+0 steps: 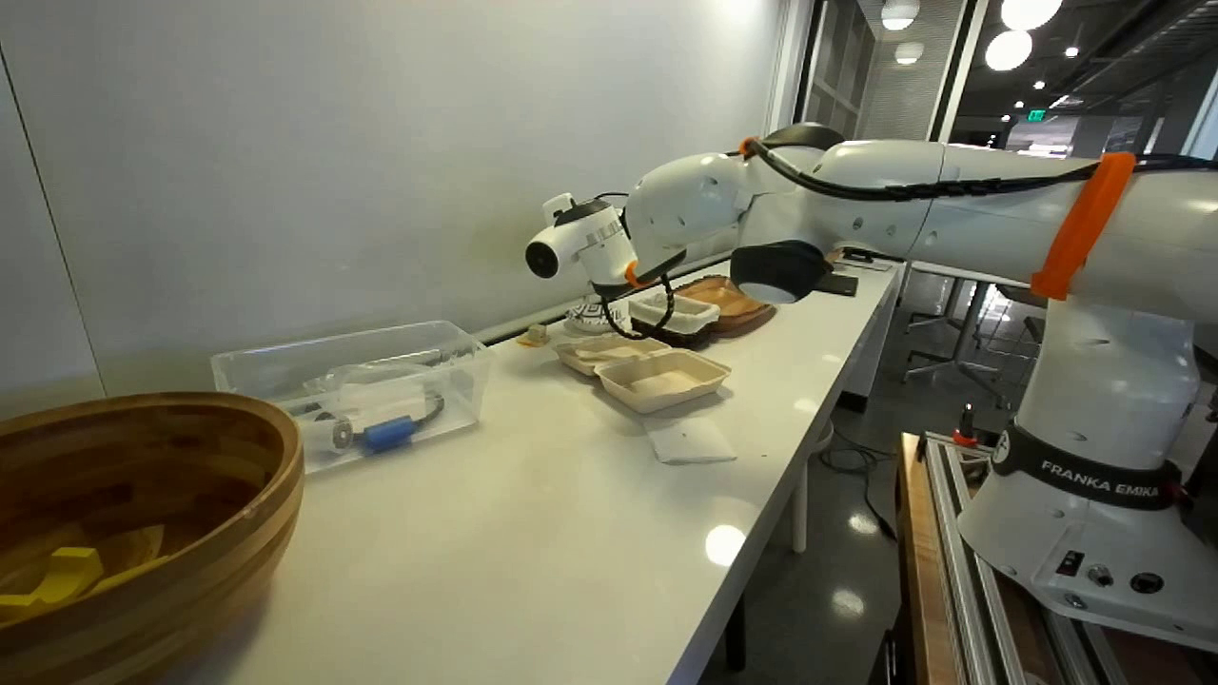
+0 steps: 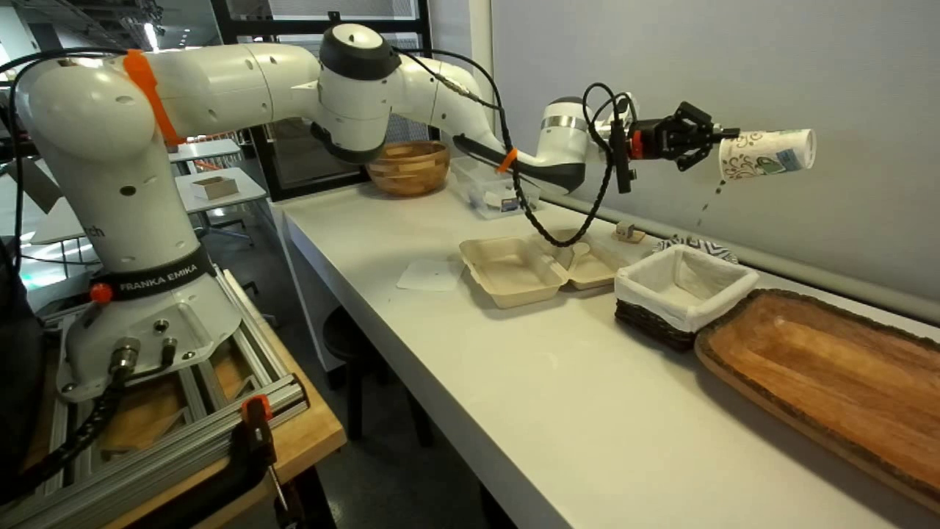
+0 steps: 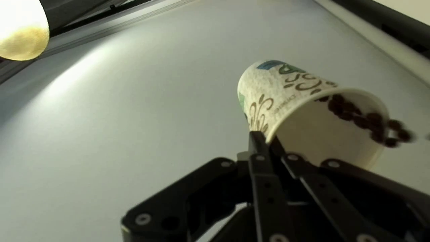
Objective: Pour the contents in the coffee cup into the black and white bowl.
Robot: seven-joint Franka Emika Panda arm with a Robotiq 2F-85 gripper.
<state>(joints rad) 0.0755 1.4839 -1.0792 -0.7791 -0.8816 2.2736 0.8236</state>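
Observation:
My gripper [image 2: 727, 134] is shut on the rim wall of the coffee cup [image 2: 767, 154], a white paper cup with brown swirls and a green and blue print. In the wrist view, one finger of the gripper [image 3: 268, 139] is inside the cup [image 3: 295, 84] and one outside. The cup lies nearly sideways in the air, its open mouth toward the gripper. Dark beans [image 3: 359, 116] slide out over its rim and fall in an exterior view [image 2: 705, 207]. The black and white bowl [image 2: 709, 245] stands below, partly hidden by a basket; it also shows in an exterior view [image 1: 595, 316].
A white-lined dark basket [image 2: 657, 319] and a long wooden tray [image 2: 822, 353] stand beside the bowl. An open takeout box [image 2: 510, 270] with a spoon, a napkin [image 2: 431, 275], a clear bin [image 1: 352, 390] and a large wooden bowl [image 1: 143, 514] share the table. A wall stands behind.

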